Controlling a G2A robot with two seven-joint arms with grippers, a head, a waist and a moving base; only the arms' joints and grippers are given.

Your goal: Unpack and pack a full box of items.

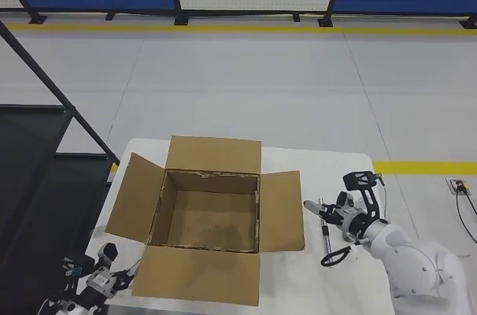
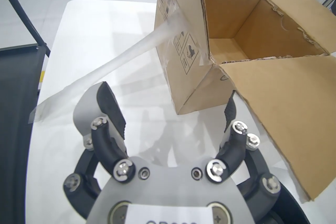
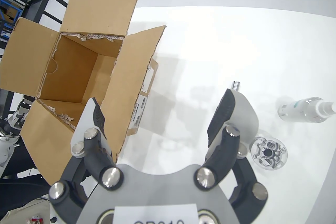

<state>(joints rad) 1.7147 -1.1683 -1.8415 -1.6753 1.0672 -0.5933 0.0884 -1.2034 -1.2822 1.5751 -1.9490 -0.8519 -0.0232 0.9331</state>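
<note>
The brown corrugated cardboard box (image 1: 211,220) stands in the middle of the white tabletop (image 1: 333,165). All four flaps are folded outward and its floor is bare. The splayed flaps keep the opening unobstructed from above, which suits lifting things out and setting them back in.

Judging by the empty interior, the unpacking half looks finished and the packing half has not started.

The right claw (image 3: 160,95) hangs just right of the box's right flap with its fingers spread apart and nothing between them. Beside it on the tabletop, on the side away from the box, are a small clear plastic spray bottle (image 3: 302,110) standing upright and a round clear plastic disc with a grey spoked hub (image 3: 267,152). The two are close together and within easy reach of that arm, which is probably why they sit there.

The left claw (image 2: 168,96) sits low at the box's near left corner, also apart and empty. From the box's left wall a strip of clear packing tape (image 2: 126,54) trails down to the tabletop's left side. It could snag a finger if that arm works close to the wall.
</note>
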